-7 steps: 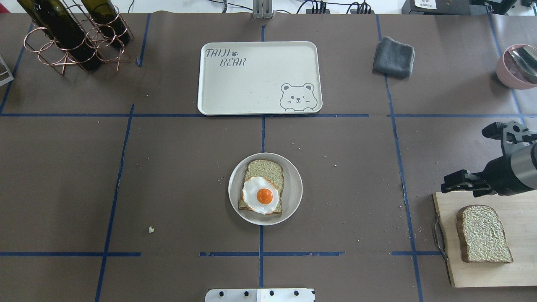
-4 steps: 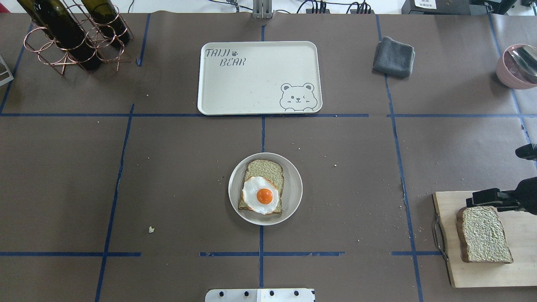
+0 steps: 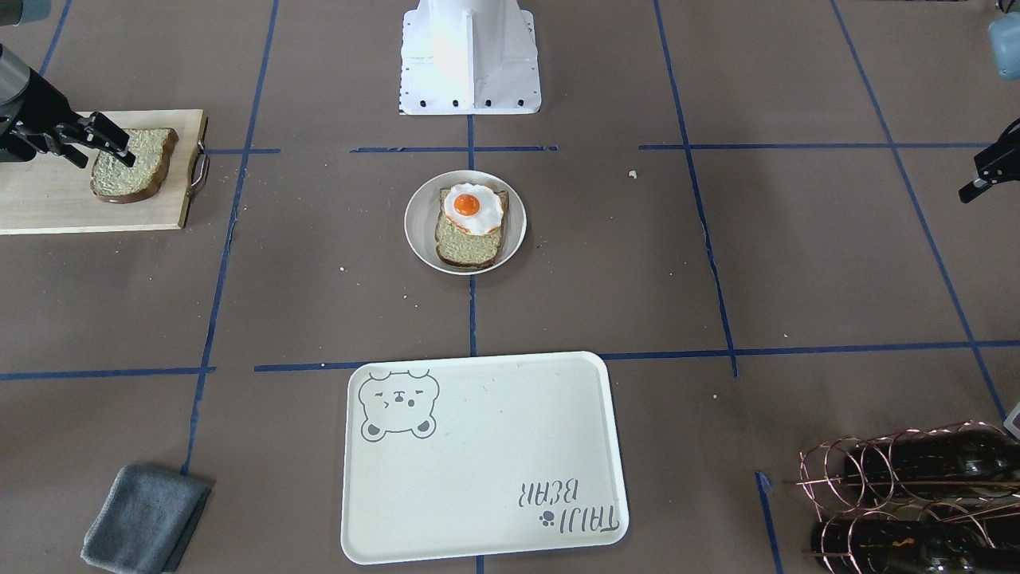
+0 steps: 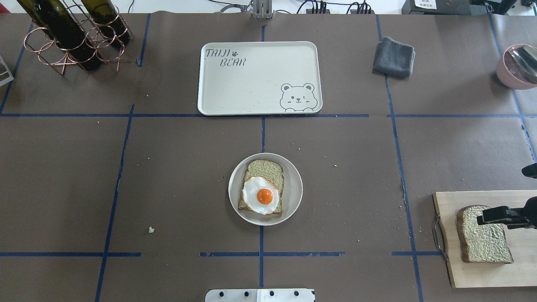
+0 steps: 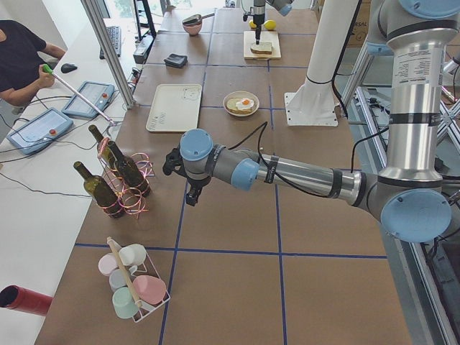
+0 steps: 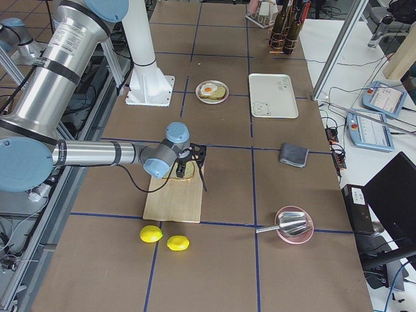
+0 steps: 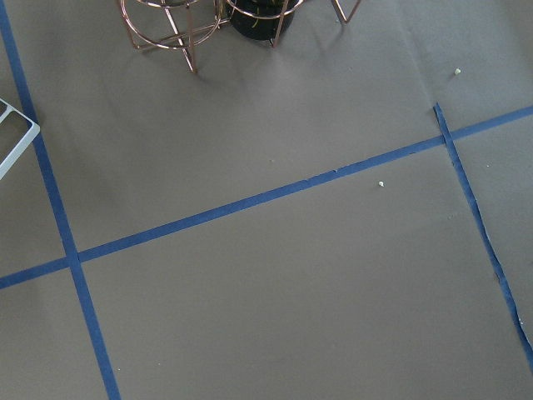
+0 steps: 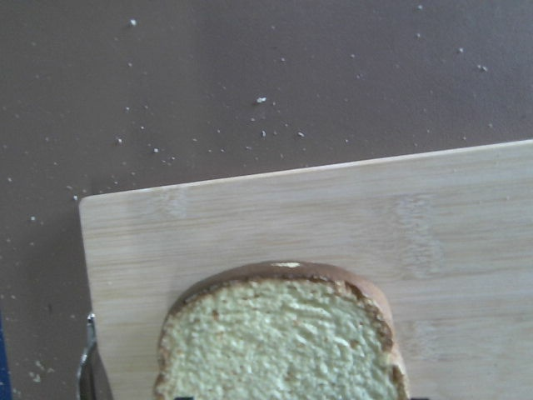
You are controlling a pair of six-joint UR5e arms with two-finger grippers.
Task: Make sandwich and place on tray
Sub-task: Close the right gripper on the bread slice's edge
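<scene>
A small white plate (image 4: 293, 184) at the table's middle holds one bread slice (image 4: 265, 170) with a fried egg (image 4: 261, 195) on it; it also shows in the front view (image 3: 414, 219). A second bread slice (image 4: 482, 239) lies on the pale wooden cutting board (image 4: 495, 274) at the right. My right gripper (image 4: 493, 217) hangs open over that slice's far end, also in the front view (image 3: 103, 147); I cannot tell if it touches. The cream bear tray (image 4: 251, 84) lies bare at the back. My left gripper (image 3: 984, 171) hovers at the far left; its jaws are wide open.
A copper wine rack with bottles (image 4: 71, 33) stands at the back left. A grey cloth (image 4: 393, 56) and a pink bowl with a spoon (image 4: 514, 67) sit at the back right. Two lemons (image 6: 166, 238) lie beside the cutting board. A cup rack (image 5: 133, 287) stands far left.
My right gripper has moved from beyond the cutting board's far edge back over the board, and now hangs above the loose bread slice. Nothing else has moved.
</scene>
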